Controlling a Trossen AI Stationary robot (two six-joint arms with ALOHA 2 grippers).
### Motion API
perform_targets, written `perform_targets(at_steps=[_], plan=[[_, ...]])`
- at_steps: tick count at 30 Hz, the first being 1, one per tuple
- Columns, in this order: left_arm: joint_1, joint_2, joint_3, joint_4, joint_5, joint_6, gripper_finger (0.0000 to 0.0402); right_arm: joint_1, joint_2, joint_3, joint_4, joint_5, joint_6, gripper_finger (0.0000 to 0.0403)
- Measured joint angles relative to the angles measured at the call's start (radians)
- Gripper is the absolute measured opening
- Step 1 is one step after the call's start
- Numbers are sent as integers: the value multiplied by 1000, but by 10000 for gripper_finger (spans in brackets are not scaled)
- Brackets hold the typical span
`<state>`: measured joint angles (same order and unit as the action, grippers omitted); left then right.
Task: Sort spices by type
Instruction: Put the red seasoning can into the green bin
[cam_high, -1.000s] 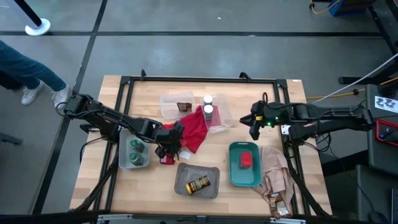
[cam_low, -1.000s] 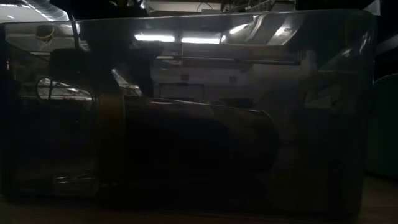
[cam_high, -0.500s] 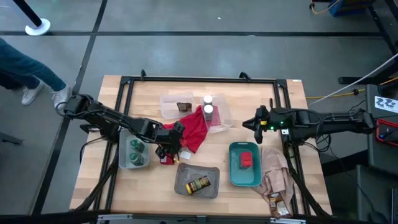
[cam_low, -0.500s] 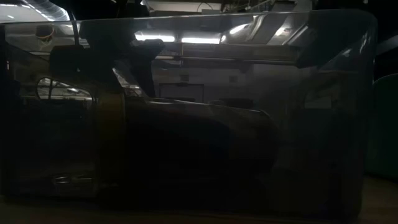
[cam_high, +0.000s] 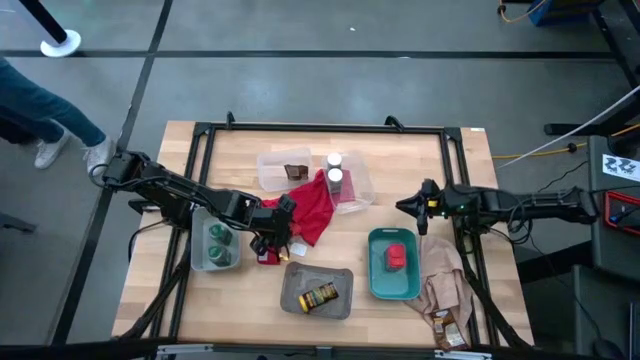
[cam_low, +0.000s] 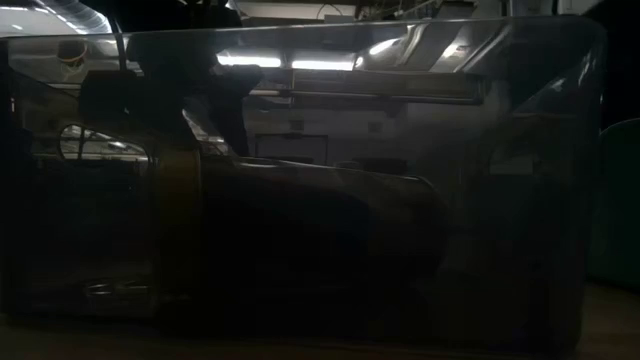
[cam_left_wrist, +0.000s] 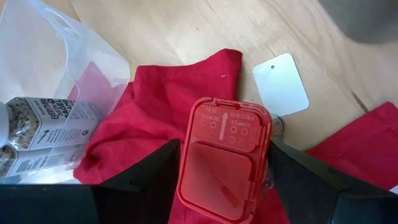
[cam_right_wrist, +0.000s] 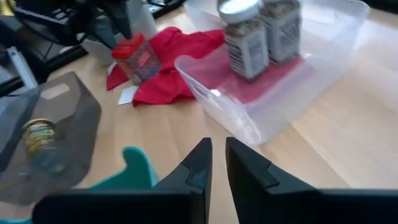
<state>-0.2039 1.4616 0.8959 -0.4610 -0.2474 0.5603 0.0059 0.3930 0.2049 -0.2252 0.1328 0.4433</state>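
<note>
My left gripper (cam_high: 268, 250) is shut on a small red tin (cam_left_wrist: 224, 158) over the red cloth (cam_high: 312, 210), left of the table's middle. My right gripper (cam_high: 403, 207) hangs shut, with nothing in it, at the right, above the teal tray (cam_high: 378, 285), which holds another red tin (cam_high: 396, 258). Two white-capped bottles (cam_right_wrist: 261, 28) stand in a clear tray (cam_right_wrist: 323, 59). A yellow-labelled jar (cam_high: 319, 296) lies in the grey tray (cam_high: 295, 280). Green-lidded jars (cam_high: 217, 245) sit in the left tray. My left gripper pinches the red tin between its two fingers (cam_left_wrist: 149, 177), one on each long side (cam_left_wrist: 186, 168) just below the lid. The fingers slant down from the table's left. The tin is tilted; whether its bottom (cam_right_wrist: 148, 76) rests on the cloth I cannot tell.
A second clear tray (cam_high: 275, 175) at the back holds a dark packet (cam_high: 296, 172). A beige cloth (cam_high: 445, 285) with a dark packet (cam_high: 445, 325) lies at the near right. A tray wall close to the lens fills the low view. A person's legs (cam_high: 40, 120) are beyond the left edge.
My right gripper has sunk and drawn back a little toward the table's right edge, staying shut. My left gripper and the red tin have kept still.
</note>
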Motion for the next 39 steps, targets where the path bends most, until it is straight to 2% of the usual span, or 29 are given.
perform_targets(at_steps=[6,13,19,39], plan=[[0,0,0,0,0,-20,226,0,-32,-55,-26,7,35,49],[0,0,0,1,0,-10,226,0,-31,-58,-128,14,126,49],[0,-1,0,1,0,-10,226,0,-31,-55,-213,4,128,49],[1,-1,0,2,0,-3,226,0,-31,-58,-195,5,128,49]])
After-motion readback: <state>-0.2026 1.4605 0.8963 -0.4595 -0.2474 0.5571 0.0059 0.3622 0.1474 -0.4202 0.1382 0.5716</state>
